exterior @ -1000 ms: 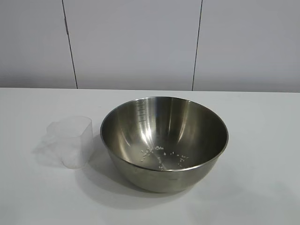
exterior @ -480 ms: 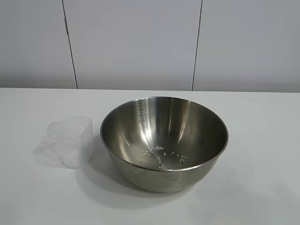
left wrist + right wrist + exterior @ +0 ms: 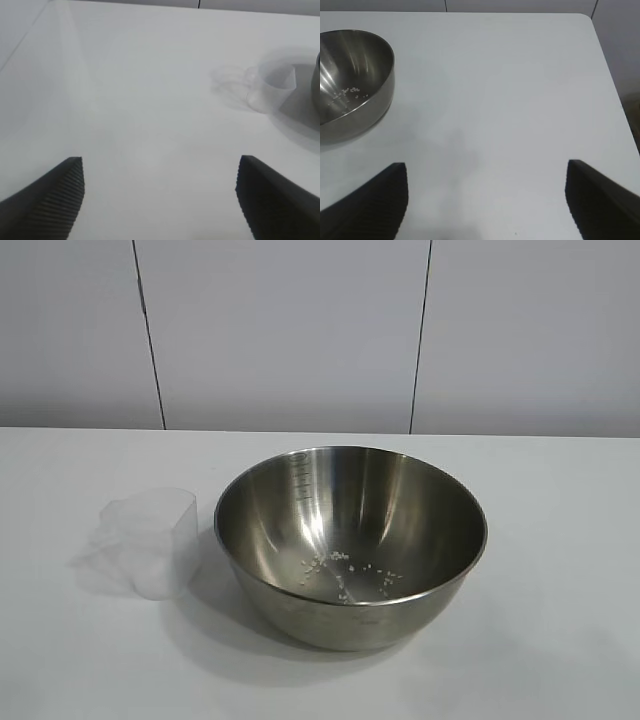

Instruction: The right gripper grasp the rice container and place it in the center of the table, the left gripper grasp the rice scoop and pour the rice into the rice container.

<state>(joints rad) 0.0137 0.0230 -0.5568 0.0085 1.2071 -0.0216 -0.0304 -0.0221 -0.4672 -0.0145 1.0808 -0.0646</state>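
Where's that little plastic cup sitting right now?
In the exterior view the cup stands upright on the table, just left of the steel bowl, close beside it, with no gripper near.

Both arms sit outside the exterior view. In the left wrist view the rice container (image 3: 317, 75) is cut to a sliver — the right wrist view crops it too.

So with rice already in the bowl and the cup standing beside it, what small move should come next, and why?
Probably none beyond parking. The rice lies in the rice container mid-table, and the rice scoop stands upright beside it, looking empty. The left gripper and right gripper both hang open over bare table, holding nothing, so I'd just ease the left arm to rest.
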